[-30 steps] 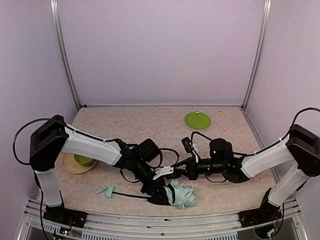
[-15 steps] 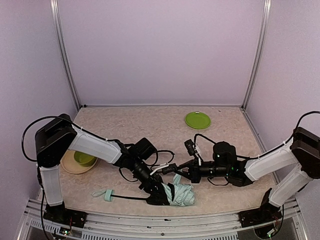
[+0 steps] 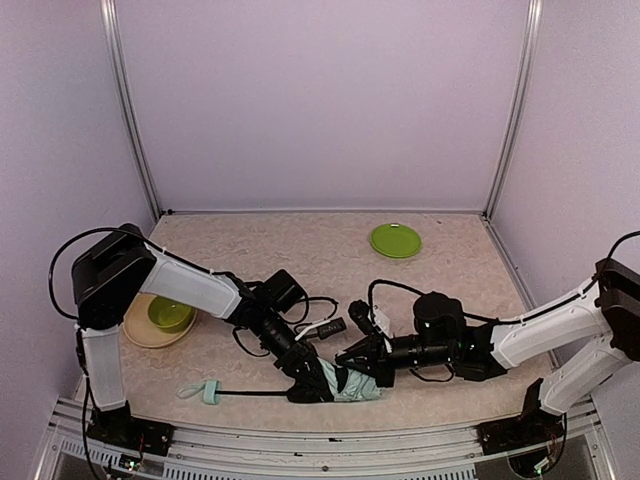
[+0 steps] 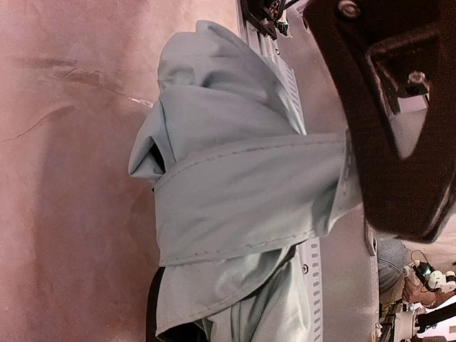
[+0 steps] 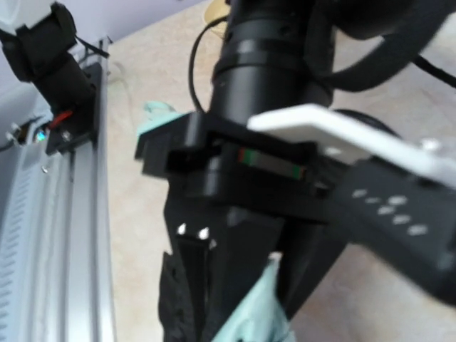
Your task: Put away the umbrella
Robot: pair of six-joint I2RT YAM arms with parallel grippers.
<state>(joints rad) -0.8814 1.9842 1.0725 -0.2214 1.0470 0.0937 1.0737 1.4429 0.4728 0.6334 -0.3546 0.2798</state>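
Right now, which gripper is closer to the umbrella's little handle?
Left. The left gripper sits on the umbrella's fabric, at the shaft's other end from the handle; the right gripper is beyond that bundle.

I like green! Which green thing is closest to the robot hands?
The crumpled pale mint fabric umbrella; the flat green plate and green bowl sit farther off.

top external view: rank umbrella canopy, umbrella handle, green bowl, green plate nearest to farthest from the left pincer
From the left pincer:
1. umbrella canopy, touching it, just right
2. umbrella handle, left along the near edge
3. green bowl, far left
4. green plate, back right
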